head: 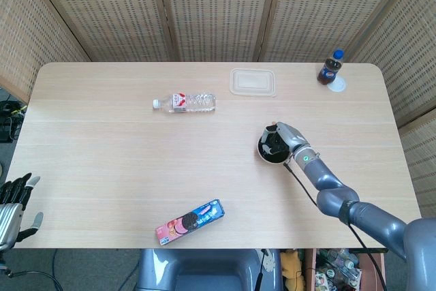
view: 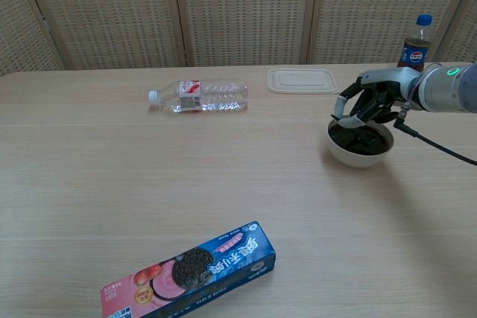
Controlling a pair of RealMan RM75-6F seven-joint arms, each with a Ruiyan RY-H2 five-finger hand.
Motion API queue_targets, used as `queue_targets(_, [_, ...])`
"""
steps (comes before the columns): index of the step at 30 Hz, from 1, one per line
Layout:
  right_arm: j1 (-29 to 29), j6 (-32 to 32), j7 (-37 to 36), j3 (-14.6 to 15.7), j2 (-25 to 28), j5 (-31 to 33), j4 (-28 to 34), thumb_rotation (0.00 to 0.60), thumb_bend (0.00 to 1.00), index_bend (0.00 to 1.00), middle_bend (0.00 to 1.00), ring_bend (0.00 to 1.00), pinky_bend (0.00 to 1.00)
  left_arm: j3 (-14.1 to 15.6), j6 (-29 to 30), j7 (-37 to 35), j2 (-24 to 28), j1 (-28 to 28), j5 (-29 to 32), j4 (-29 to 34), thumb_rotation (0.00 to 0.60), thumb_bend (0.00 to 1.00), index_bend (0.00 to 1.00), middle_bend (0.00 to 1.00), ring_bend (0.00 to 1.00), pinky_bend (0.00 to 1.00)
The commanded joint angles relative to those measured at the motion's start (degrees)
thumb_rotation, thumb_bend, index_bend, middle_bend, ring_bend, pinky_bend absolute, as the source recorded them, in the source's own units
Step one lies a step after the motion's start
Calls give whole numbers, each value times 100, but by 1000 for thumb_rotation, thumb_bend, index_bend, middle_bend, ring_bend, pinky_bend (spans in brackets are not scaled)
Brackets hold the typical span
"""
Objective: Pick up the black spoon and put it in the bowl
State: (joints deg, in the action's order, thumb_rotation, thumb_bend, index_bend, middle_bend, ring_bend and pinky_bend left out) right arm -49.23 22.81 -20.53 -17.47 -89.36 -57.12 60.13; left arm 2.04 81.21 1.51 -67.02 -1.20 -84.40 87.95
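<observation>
The wooden table (head: 122,168) fills most of both views, backed by woven screen panels (head: 218,5). On its far side lies a clear water bottle (head: 184,103) on its side, white cap pointing to the left of the picture, with a red and white label near the neck. Further right, near the far edge, sits a shallow pale lidded container (head: 253,81), and at the far right corner stands an upright cola bottle (head: 330,67) with a blue cap. Near the front edge lies a blue cookie box (head: 189,222), one end pink, set at a slant.

The right arm reaches in from the lower right, and the right hand (view: 373,100) hangs over the far rim of the bowl (view: 360,153), its fingers curled downward into the opening. The bowl is cream on the outside and looks dark inside. A dark shape within the bowl may be the black spoon (view: 358,135), but it merges with the dark interior and with the hand's black fingers, so its outline, handle and lie cannot be made out. Whether the hand holds it or has let go cannot be told from either view.

The left hand (head: 12,204) shows only at the lower left corner of the head view, off the table, its fingers spread apart and holding nothing.
</observation>
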Motion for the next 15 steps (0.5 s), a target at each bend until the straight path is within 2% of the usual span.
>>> queue_targets(1, [80,-40,-21,64,115,-52,177,600,915,770,1000,996,1000,-1,-14,-5,-9,-13,-12,-10,600,447,0,0,0,0])
queue_targets(15, [85,-122,-145,30,120,-117,-207,600,915,770,1000,996,1000,0,-37,19,-35,-34,-19,3,600,446,0,0,0,0])
